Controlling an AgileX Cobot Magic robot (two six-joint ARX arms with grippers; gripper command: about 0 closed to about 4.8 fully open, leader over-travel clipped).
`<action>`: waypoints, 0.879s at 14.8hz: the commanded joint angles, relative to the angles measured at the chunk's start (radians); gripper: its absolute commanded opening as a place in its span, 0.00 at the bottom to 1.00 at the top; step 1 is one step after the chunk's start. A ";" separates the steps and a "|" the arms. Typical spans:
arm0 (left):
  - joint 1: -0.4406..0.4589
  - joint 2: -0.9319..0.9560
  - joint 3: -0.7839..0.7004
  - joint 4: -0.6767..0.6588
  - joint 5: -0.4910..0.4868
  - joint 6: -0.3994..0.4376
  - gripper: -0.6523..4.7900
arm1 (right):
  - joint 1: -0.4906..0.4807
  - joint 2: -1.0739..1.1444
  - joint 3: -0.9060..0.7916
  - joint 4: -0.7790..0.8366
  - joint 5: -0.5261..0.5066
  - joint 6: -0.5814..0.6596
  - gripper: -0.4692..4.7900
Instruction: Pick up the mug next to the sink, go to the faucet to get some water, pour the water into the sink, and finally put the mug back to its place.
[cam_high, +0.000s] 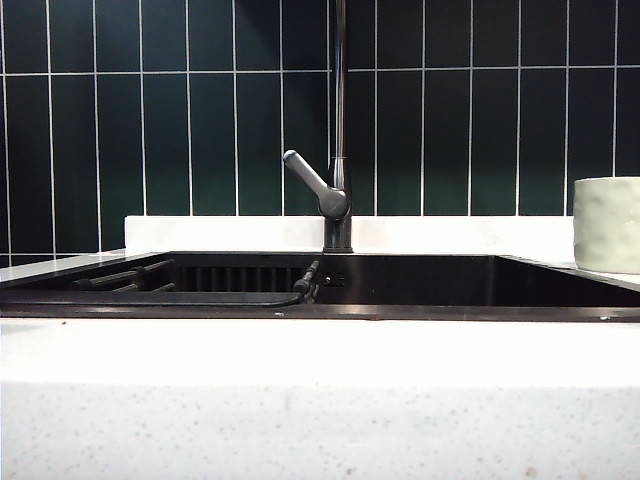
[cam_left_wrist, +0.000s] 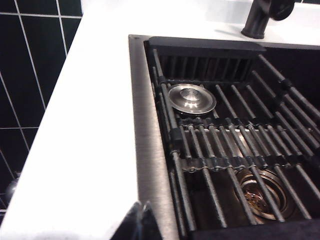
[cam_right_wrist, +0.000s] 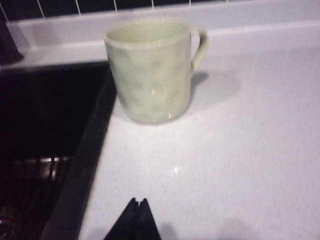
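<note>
Dark green glossy tiles (cam_high: 190, 120) behind, white speckled table (cam_high: 320, 400) in front, black sink (cam_high: 560, 285) sunk into it. Faucet (cam_high: 338, 130) upright at back rim, slim dark metal pipe, lever angled up to its left. Mug (cam_right_wrist: 150, 70) upright on table just beside sink's right edge, handle turned away from basin; only a slice of it at right border of exterior view. Cream glaze, dimpled hammered-looking wall, short and wide, rim open upward, inside looks empty as far as visible.

Right pincer (cam_right_wrist: 138, 217) over bare table, near mug but apart from it, jaws pressed together, nothing held. Left pincer (cam_left_wrist: 142, 222) above table's left side by sink rim, jaws likewise closed and empty. Neither arm visible in exterior view.

Inside basin: ribbed roll-up rack (cam_left_wrist: 235, 145) of dark rods, shiny metal stopper (cam_left_wrist: 191, 98), strainer drain (cam_left_wrist: 262, 195) below the rods.

Step in hand, judged: withdrawing from mug, already put back. Glazed ceramic likely slippery; bumpy wall gives some bite. Better to clamp across rim wall or through handle than around full body, since wide. Keep clear of sink edge to avoid tipping mug into basin.
</note>
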 joint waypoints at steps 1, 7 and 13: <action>-0.001 0.001 -0.001 0.065 0.045 0.002 0.11 | 0.000 -0.006 -0.004 0.024 -0.092 -0.093 0.08; -0.002 0.001 0.005 0.106 0.055 -0.004 0.11 | 0.000 -0.057 -0.002 -0.007 -0.111 -0.121 0.08; -0.002 0.001 0.034 0.216 0.048 -0.001 0.11 | 0.000 -0.057 -0.002 -0.014 -0.136 -0.108 0.08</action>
